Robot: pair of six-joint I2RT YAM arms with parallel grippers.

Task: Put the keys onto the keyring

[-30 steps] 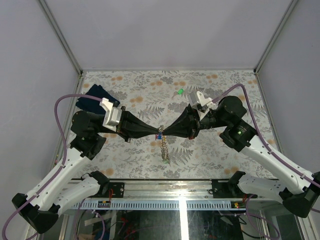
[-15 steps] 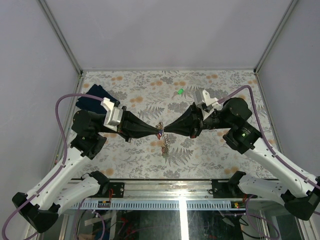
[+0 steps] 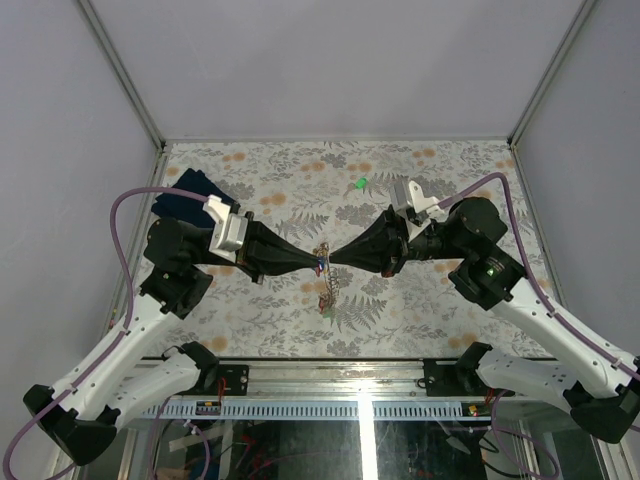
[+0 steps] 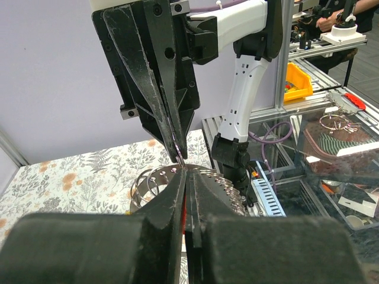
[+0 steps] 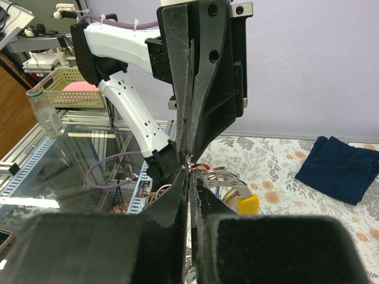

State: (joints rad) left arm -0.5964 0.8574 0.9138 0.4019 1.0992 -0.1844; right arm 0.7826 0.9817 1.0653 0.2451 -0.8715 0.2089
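Both pinched fully closed, left hand [image 3: 316, 264] and right hand [image 3: 332, 263] meet tip to tip above the surface [image 3: 420, 310], gripping the keyring [image 5: 217, 173], keys [image 5: 249, 204] and chain [image 3: 328, 292] dangling.

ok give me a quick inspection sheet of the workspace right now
surface: floral-print table cover, flat
job's things: thin silvery metal keyring lifted, chain dangling, yellow tag below it; green-tagged key loose on the cover, far side
clutter: dark blue folded cloth, far left
grippers: left jaws and right jaws shut, tip to tip at the keyring; exact grip hidden
cables: purple cable along each arm, clear of the work
surroundings: pale enclosure walls, metal rail at near edge
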